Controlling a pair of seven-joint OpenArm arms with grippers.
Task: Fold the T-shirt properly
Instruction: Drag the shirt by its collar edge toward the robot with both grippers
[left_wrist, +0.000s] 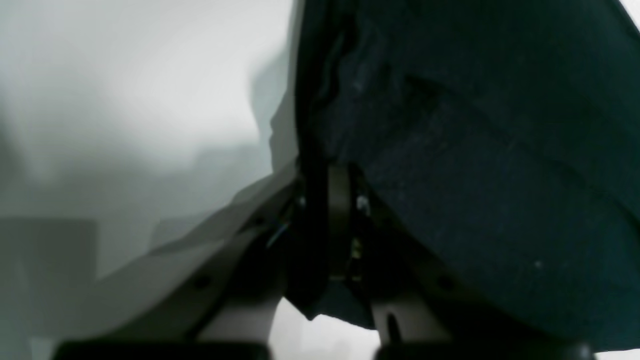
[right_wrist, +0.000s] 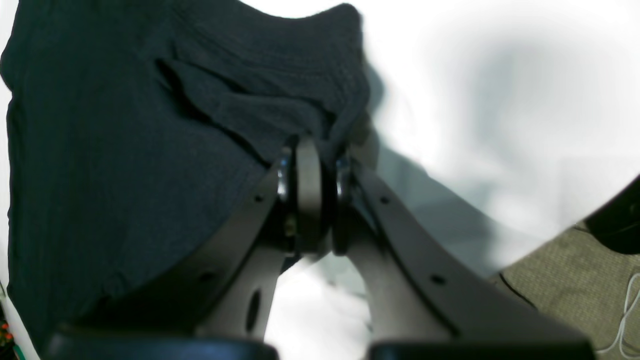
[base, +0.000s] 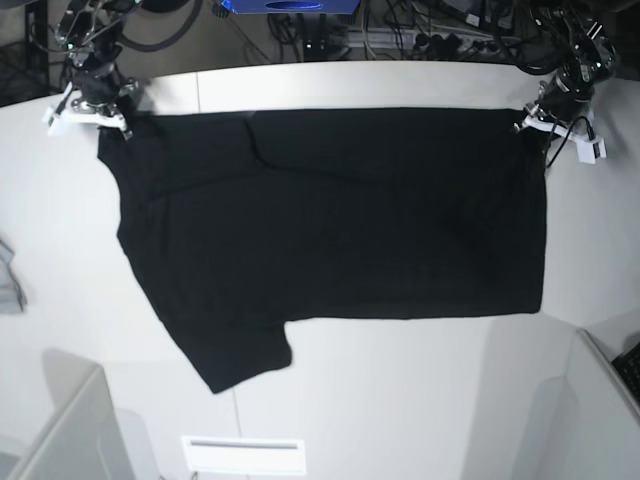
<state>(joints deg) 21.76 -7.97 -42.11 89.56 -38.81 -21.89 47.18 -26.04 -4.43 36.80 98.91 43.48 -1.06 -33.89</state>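
Base view, left to right: right gripper (base: 100, 118) sits at the far left corner of the table (base: 400, 380), pressed together on a corner of the T-shirt (base: 330, 210); its wrist view shows the jaws pinching a bunched fold of black cloth (right_wrist: 260, 100). The T-shirt lies spread, plain black side up, long axis running left to right along the far edge of the table, one sleeve (base: 240, 355) trailing toward the near left. The left gripper (base: 532, 118) is at the far right corner, jaws likewise clamped on the shirt's hem corner, seen close in its wrist view (left_wrist: 340, 225). Both grippers hold the far edge, each at its own end, neither nearer to the body of the cloth; the whole shirt lies toward the near edge from them. So any fold likely carries the far edge toward the near edge, across the short axis. No print visible.
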